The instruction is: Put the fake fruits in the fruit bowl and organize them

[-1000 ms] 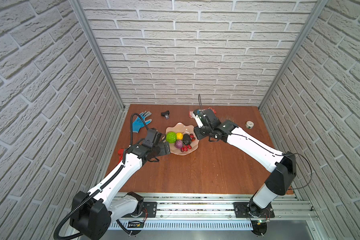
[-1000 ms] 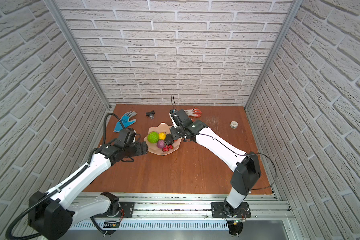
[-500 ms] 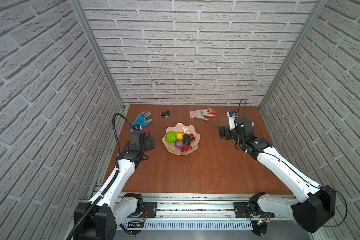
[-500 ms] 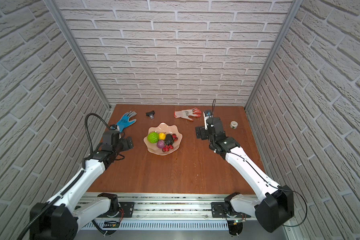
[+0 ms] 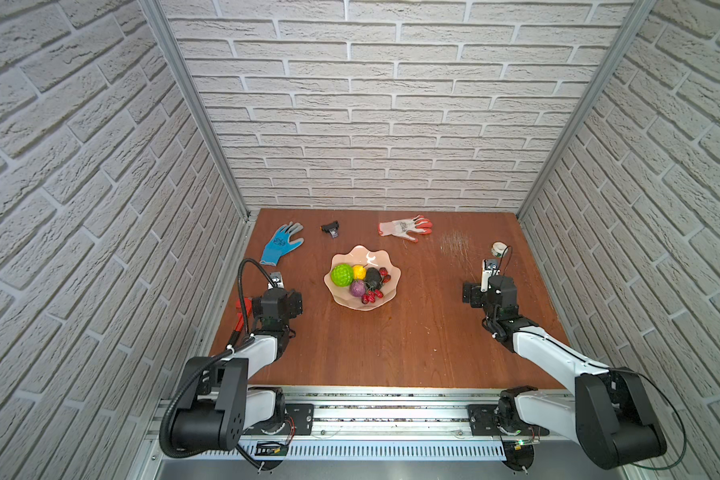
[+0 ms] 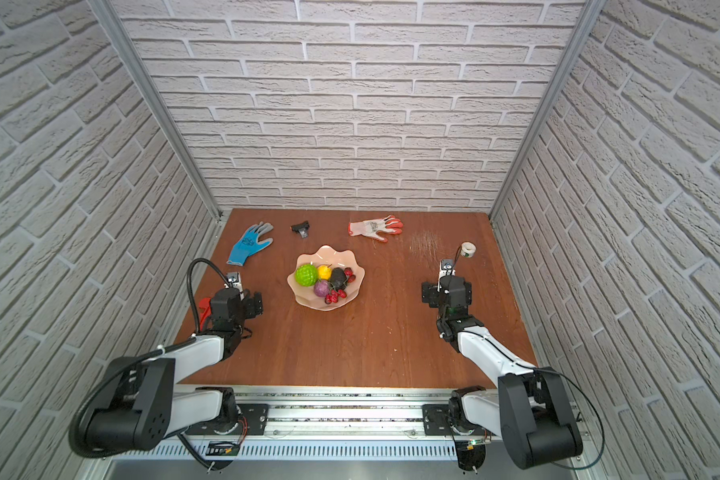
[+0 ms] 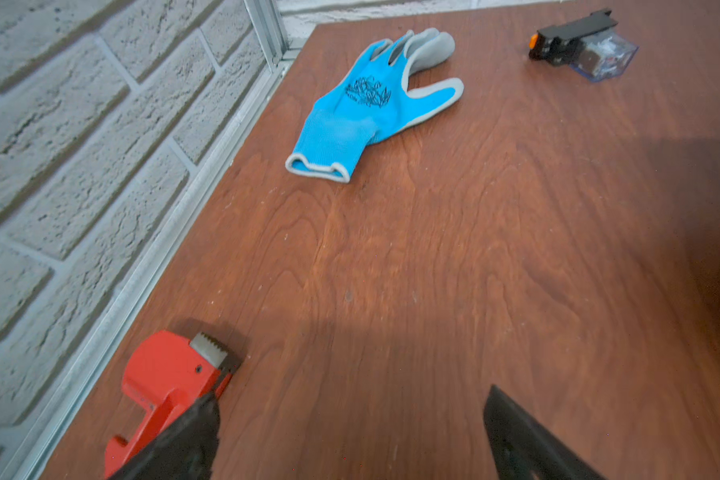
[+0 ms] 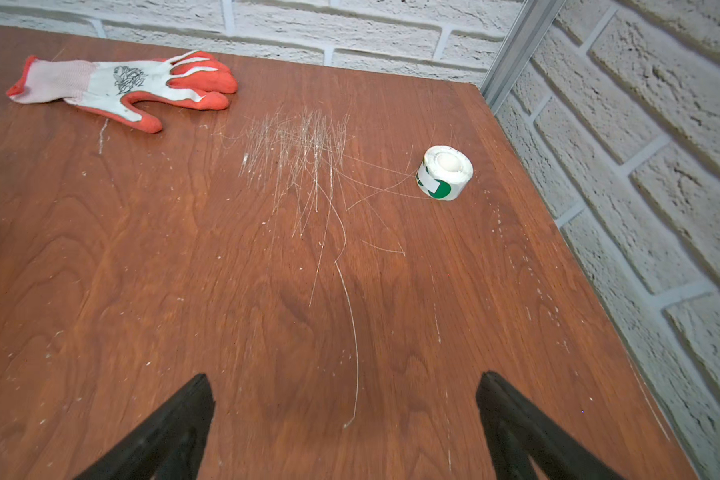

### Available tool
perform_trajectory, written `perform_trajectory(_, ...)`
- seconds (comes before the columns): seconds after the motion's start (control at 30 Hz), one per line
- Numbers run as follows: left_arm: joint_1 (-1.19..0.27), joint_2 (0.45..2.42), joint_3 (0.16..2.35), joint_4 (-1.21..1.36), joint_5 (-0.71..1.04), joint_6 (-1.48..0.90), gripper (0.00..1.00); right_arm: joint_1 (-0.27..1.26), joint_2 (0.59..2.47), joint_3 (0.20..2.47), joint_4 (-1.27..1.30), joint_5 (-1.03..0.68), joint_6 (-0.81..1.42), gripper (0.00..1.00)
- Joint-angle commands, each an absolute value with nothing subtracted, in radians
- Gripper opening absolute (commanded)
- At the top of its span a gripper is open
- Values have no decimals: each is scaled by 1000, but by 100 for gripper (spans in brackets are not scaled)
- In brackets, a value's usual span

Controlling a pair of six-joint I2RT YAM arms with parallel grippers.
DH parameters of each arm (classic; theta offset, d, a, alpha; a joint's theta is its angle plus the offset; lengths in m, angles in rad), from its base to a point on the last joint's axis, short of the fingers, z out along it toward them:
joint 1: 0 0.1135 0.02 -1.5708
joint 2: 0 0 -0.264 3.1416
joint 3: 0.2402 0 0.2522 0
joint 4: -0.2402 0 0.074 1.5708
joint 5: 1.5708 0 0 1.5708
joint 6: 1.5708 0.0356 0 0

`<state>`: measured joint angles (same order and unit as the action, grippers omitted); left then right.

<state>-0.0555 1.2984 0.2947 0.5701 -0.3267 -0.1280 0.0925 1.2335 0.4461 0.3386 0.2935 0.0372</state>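
Heaped in the scalloped peach fruit bowl [image 5: 360, 254] at mid-worktop [image 5: 391, 345]: bumpy green ball [image 5: 342, 275], yellow fruit [image 5: 359, 272], dark avocado [image 5: 373, 277], purple fruit [image 5: 358, 288], red berries [image 5: 372, 295]. Lies rightward of the left pincer [image 7: 352, 397], the nearer one, and leftward of the right pincer [image 8: 345, 375]. Well apart from both, each gaping wide, empty, aimed past the bowl toward the back wall. Looks finished, with no stray fruit in sight.

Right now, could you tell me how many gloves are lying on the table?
2. The blue glove lies far left on the table; the orange-and-white glove lies near the back edge, beyond the fruit bowl. None seems hidden.
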Motion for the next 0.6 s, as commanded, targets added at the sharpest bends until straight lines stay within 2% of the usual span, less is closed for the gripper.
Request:
perform_trajectory(0.0,-46,1377,345,805,-315,-72,98,80,1283,440,547,221,36,100)
perform_trajectory(0.07,-37,1434,354,855,-309,-56,98,75,1315,464,521,206,37,100)
perform_trajectory(0.13,-23,1500,338,952,-285,-59,98,72,1359,436,599,176,30,100)
perform_trajectory(0.23,2,1596,315,1097,-268,-78,98,69,1469,341,867,177,32,100)
perform_trajectory(0.27,3,1582,335,1028,-278,-88,98,67,1496,317,951,172,34,100)
perform_trajectory(0.3,9,1565,368,937,-271,-105,98,63,1486,325,915,167,39,100)
perform_trajectory(0.37,44,1576,367,957,-237,-132,98,56,1451,364,786,155,45,100)
perform_trajectory(0.57,45,1575,365,966,-238,-130,98,55,1451,363,788,150,43,100)
